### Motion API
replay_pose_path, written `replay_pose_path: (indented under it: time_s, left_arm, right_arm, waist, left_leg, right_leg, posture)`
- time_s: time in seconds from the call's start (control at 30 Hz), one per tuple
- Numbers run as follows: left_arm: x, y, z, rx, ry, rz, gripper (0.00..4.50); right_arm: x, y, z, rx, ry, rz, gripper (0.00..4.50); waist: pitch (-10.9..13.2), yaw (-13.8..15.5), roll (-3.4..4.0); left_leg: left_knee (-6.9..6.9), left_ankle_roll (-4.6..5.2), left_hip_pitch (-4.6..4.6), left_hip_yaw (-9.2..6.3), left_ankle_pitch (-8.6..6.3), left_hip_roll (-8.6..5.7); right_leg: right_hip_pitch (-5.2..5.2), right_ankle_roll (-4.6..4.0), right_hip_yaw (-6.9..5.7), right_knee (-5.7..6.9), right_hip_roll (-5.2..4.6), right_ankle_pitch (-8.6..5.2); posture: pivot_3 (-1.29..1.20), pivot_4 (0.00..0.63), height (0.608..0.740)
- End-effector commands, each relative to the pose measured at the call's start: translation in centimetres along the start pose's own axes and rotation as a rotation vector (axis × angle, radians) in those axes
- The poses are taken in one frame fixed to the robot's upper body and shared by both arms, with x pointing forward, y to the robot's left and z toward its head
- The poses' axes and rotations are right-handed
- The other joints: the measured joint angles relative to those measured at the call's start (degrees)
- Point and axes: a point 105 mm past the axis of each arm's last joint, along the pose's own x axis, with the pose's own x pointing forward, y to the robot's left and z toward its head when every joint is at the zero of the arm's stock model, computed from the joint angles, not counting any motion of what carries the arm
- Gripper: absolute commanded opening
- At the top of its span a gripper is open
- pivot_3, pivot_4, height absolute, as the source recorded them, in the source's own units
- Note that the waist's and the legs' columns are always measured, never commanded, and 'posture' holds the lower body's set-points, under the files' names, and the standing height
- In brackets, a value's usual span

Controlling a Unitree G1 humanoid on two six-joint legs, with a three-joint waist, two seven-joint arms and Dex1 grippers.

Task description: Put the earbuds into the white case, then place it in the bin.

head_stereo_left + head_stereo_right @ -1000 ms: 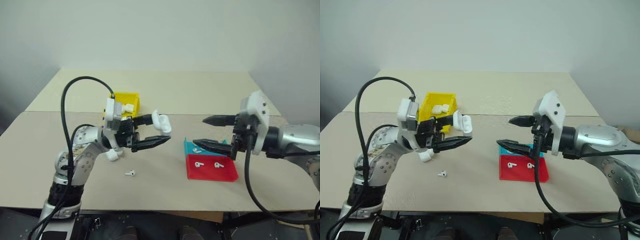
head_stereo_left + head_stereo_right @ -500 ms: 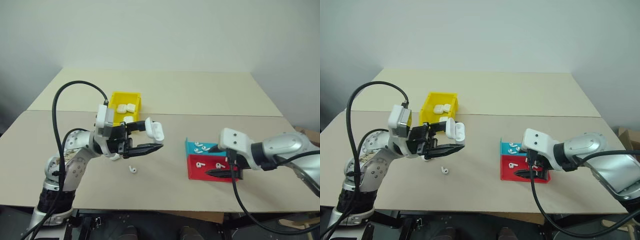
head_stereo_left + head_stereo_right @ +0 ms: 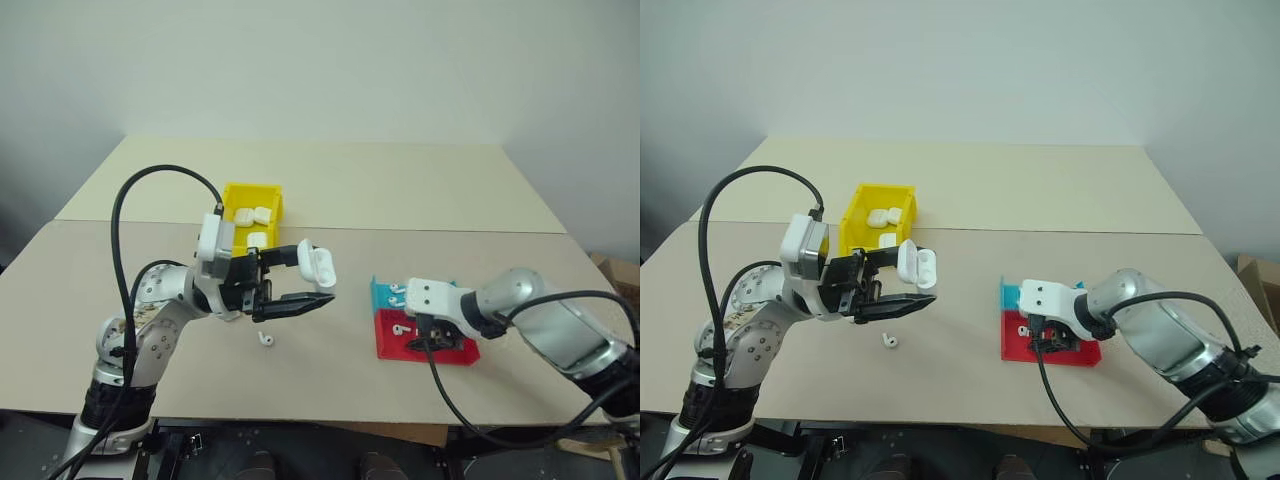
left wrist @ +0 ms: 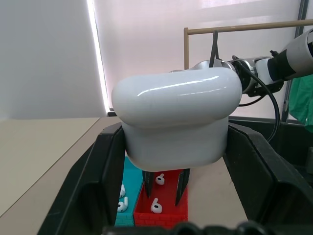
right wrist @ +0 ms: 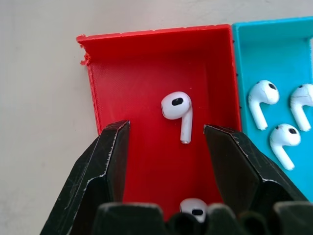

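Right wrist view looks straight down into the red tray (image 5: 156, 63), where the right gripper (image 5: 166, 142) hangs with its two black fingers (image 5: 105, 166) spread apart, one to either side of an earbud (image 5: 178, 110) lying on the tray floor; neither finger is seen touching it, and nothing is held. A second earbud (image 5: 193, 208) is half cut off behind the gripper's base. Three more earbuds (image 5: 276, 117) lie in the adjoining blue tray (image 5: 271, 58), one cropped by the picture's edge. In the head views a black finger of the right gripper shows below its white wrist block, over the red tray. The left gripper (image 3: 300, 285) is raised above the table (image 3: 330, 180), holding the white case (image 3: 314, 264) with its lid open; in the left wrist view the case (image 4: 176, 117) sits clamped between the fingers and blocks most of what lies beyond. A loose earbud (image 3: 265, 339) lies on the table below it. The yellow bin (image 3: 250, 205) stands behind, with several white cases (image 3: 252, 215) inside, too small to count surely.
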Motion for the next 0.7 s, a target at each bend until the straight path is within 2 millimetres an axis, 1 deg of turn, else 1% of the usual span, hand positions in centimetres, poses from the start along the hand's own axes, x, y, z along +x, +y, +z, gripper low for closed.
replay_pose_path:
  time_s: [0.03,0.33,0.53,0.7]
  left_arm:
    - [0.0,-0.6,1.1,0.047,-0.024,-0.015,2.82]
    - [-0.1,-1.2,1.1,0.039,-0.025,-0.019,2.82]
    - [-0.7,-2.4,1.2,0.003,-0.007,-0.152,2.82]
    - [-1.1,-2.8,1.1,-0.007,0.005,-0.226,2.82]
  right_arm:
    - [-0.4,-0.5,0.6,-0.027,-0.002,-0.018,2.89]
    - [0.3,-0.1,0.9,-0.044,-0.010,0.009,2.89]
    - [0.5,-0.2,0.9,-0.045,-0.006,0.020,2.89]
    - [0.8,-0.3,1.0,-0.036,-0.006,0.020,2.89]
  waist:
    - [0.0,0.0,0.00]
    - [0.0,0.0,0.00]
    - [0.0,-0.1,0.00]
    - [0.0,-0.1,0.00]
  left_leg:
    - [0.00,0.00,0.00,0.00,0.00,0.00]
    - [0.00,0.00,0.01,-0.01,0.00,0.01]
    - [0.00,0.00,0.01,-0.01,0.00,0.01]
    - [0.00,0.00,0.01,0.00,0.00,0.01]
  right_leg:
    - [0.00,0.00,0.00,0.00,0.00,0.00]
    - [0.00,0.00,-0.01,0.01,0.00,0.01]
    - [0.00,0.00,-0.02,0.01,0.01,0.01]
    - [0.01,0.00,-0.02,0.01,0.01,0.01]
  posture:
    - [0.00,0.150,0.740]
    - [0.00,0.150,0.740]
    - [0.00,0.150,0.740]
    - [0.00,0.150,0.740]
